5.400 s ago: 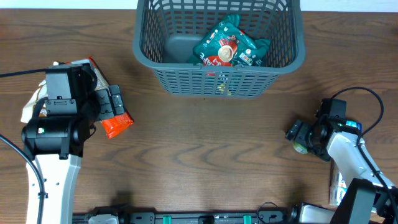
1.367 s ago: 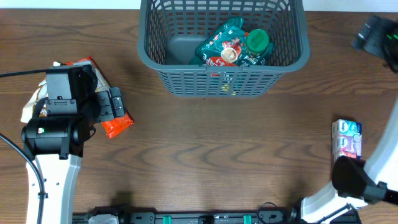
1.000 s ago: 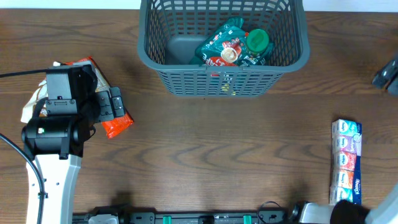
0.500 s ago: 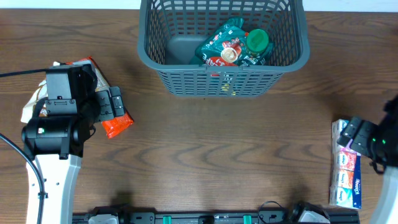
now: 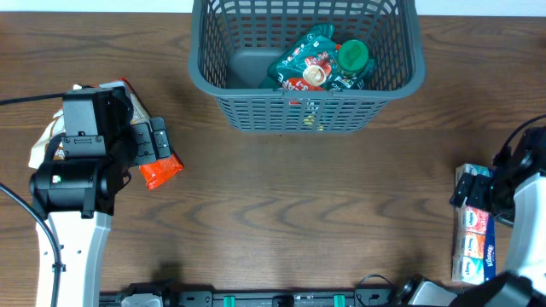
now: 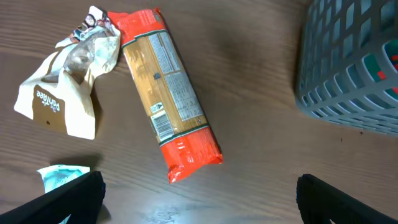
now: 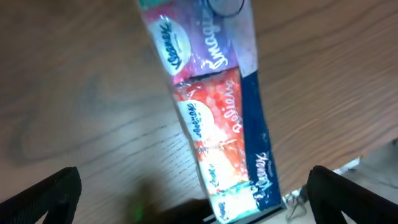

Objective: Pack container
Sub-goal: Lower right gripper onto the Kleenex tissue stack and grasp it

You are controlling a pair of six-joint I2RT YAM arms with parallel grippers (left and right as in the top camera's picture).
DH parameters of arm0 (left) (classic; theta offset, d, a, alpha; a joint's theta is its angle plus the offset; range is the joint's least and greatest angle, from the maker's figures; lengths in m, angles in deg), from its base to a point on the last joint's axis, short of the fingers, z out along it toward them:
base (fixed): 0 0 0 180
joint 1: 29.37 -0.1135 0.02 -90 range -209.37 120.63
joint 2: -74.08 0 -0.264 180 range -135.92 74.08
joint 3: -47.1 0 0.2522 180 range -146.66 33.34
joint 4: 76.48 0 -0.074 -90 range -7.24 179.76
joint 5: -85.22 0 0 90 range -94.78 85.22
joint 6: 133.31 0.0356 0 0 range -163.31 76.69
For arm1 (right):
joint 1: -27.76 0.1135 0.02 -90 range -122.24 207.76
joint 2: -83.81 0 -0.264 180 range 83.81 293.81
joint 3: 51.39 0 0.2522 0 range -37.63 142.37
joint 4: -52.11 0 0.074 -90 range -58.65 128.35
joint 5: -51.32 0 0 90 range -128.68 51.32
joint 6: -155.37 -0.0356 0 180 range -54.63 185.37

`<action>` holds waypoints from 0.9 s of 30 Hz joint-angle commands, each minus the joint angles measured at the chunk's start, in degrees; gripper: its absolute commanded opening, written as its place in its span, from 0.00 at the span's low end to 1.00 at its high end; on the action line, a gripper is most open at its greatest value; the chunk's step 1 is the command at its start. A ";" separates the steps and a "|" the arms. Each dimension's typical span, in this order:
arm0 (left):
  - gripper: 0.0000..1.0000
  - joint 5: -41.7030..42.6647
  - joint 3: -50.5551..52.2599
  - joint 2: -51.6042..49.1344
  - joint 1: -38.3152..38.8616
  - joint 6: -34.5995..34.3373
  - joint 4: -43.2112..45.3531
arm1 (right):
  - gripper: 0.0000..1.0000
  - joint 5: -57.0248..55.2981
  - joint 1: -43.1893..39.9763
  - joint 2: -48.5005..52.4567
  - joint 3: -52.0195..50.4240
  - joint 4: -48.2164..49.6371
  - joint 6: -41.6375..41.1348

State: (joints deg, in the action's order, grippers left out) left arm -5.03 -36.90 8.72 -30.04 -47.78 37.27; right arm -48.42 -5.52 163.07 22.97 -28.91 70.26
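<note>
Dark grey plastic lattice is forming the container (image 5: 307, 115), which is sitting at the far middle of the table (image 5: 281, 213). It is holding a green snack packet (image 5: 307, 60) and a green-lidded item (image 5: 353, 55). Packing is looking partly done, since several things are lying outside the container.

The step in hand is probably a pickup on the right. The right jaws are hovering, spread as wide as they go, over a long strip of tissue packs (image 7: 211, 118). The strip is lying near the table's right front edge, well apart from the container. The jaws are gripping nothing, and whether they are touching the strip is unclear. The next move is likely calling for lowering and closing across the strip's narrow width. The strip is lying skewed between the fingers, so some turning of the wrist may be needed.

The left jaws are also standing fully apart and empty. They are hanging above a red-ended packet (image 6: 168, 106), which is lying just beside a crumpled beige bag (image 6: 62, 93).
</note>
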 commanded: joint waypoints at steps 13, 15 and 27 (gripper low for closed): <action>0.99 -0.46 -1.07 0.31 -0.28 0.37 -0.15 | 0.99 1.49 -5.79 4.66 -0.42 9.73 9.51; 0.99 -0.46 -1.09 0.31 -0.28 0.37 -0.15 | 0.99 2.60 -5.79 4.66 -0.72 11.34 12.00; 0.98 -0.46 -1.09 0.31 -0.28 0.37 0.92 | 0.99 7.21 -5.79 4.66 -12.02 24.33 17.07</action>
State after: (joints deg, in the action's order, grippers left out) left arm -5.03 -36.90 8.72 -30.04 -47.78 38.08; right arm -42.39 -10.94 167.51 12.96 -6.51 85.71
